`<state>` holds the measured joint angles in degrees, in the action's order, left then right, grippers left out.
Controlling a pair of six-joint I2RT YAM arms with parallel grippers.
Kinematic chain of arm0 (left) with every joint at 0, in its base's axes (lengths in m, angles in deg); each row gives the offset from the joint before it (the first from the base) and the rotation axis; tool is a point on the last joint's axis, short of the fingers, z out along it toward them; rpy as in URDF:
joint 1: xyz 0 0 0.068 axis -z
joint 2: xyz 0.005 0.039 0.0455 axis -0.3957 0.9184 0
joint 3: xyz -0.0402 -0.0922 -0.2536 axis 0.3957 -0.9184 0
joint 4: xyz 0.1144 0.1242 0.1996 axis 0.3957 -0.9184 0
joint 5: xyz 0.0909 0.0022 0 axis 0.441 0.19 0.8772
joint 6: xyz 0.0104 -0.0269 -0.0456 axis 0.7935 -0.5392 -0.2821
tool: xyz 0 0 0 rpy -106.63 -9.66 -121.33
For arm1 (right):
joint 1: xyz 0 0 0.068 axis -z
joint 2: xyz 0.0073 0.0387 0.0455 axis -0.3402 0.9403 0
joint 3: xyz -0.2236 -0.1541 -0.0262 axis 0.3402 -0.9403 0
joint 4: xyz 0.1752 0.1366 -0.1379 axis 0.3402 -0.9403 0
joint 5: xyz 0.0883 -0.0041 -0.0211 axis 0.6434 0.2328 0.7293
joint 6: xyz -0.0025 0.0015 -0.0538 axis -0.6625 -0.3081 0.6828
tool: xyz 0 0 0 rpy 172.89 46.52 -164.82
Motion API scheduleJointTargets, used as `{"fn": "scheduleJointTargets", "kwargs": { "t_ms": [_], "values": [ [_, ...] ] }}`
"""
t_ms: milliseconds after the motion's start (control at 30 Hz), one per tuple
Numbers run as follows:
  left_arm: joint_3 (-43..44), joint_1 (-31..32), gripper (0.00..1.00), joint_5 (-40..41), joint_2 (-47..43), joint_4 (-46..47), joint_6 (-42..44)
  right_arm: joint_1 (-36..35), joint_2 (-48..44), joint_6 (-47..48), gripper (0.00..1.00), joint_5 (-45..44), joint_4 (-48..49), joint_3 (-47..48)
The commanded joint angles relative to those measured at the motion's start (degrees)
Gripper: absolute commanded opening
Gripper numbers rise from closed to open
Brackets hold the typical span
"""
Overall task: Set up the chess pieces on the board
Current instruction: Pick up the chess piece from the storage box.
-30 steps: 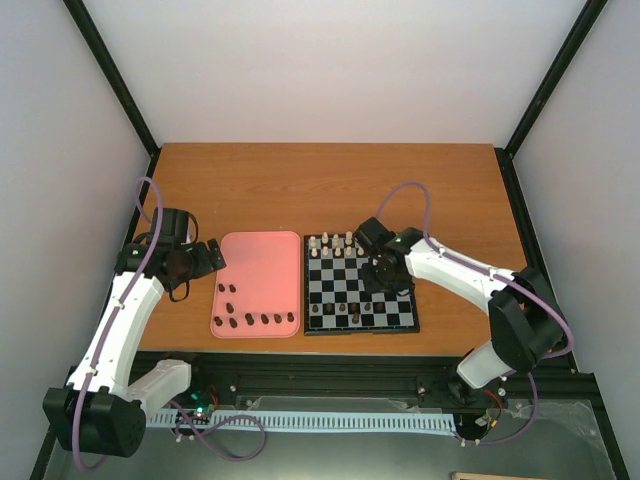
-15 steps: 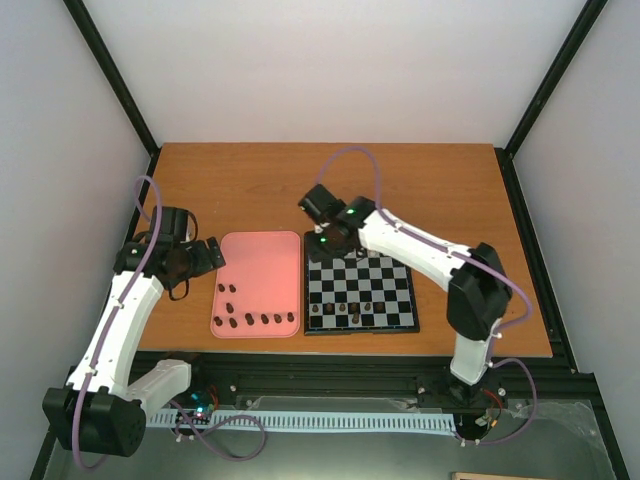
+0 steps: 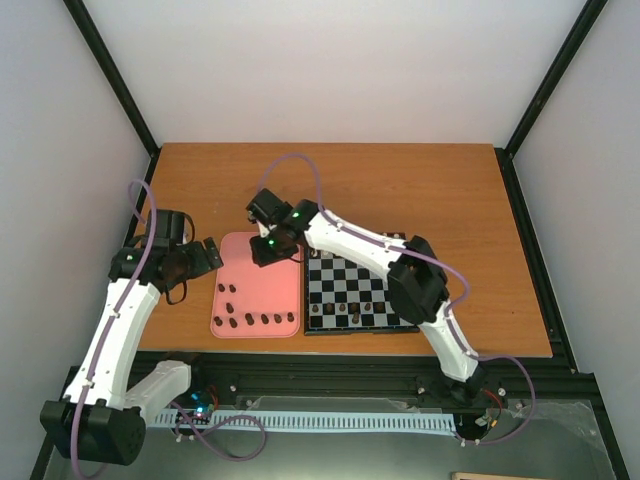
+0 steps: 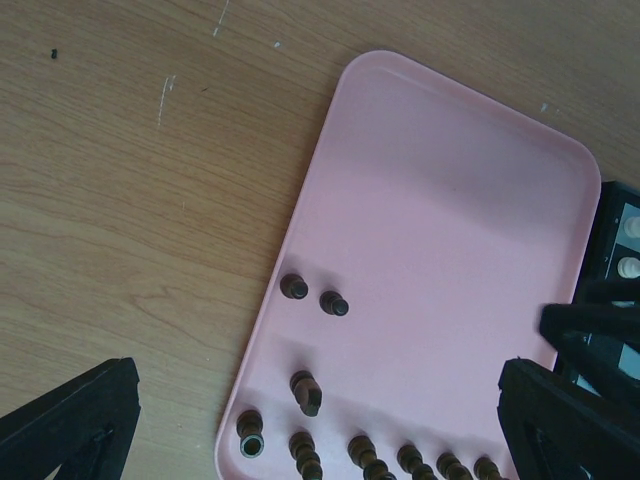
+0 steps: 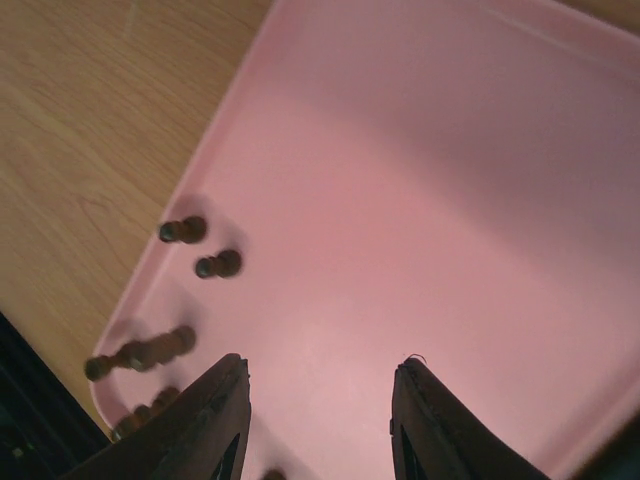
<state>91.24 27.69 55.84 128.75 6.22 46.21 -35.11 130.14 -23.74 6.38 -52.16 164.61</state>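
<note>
We can read no lettering, number, brand or sign anywhere in view, neither on the pink tray (image 3: pixel 250 292) directly beneath the right gripper (image 5: pixel 322 365) nor on the board (image 3: pixel 345 295) just beside that tray, off to the gripper's side.

**Two robot arms, both grippers parted and empty**

The right arm (image 3: pixel 350 240) reaches forward from its base, bends sharply at the elbow and stretches far across to the left. The right gripper (image 3: pixel 268 250) tilts downward, fingers moderately apart with nothing between them. The left arm (image 3: pixel 125 320) rises from its near-left base, wrist turned rightward. The left gripper (image 3: pixel 207 255) is spread wide (its dark fingers sit at opposite bottom corners of the wrist view) and holds nothing. The two grippers are near each other but apart.
</note>
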Motion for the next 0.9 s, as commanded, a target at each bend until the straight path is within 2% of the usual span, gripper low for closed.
{"fn": "scheduleJointTargets", "kwargs": {
  "t_ms": [0, 267, 867],
  "values": [
    [1.98, -0.38, 1.00, 0.54, -1.23, -1.23, -1.14, -2.30, 6.28, 0.95, 0.40, 4.35, -0.83, 7.96],
    [1.56, -0.42, 1.00, 0.85, -1.81, -1.56, -1.39, -4.19, 14.79, 2.46, 0.39, 9.08, -4.37, 18.76],
    [1.62, -0.41, 1.00, 1.19, -2.36, -1.91, -1.94, -6.43, 19.65, 2.82, 0.39, 11.36, -3.67, 19.55]
  ]
}}
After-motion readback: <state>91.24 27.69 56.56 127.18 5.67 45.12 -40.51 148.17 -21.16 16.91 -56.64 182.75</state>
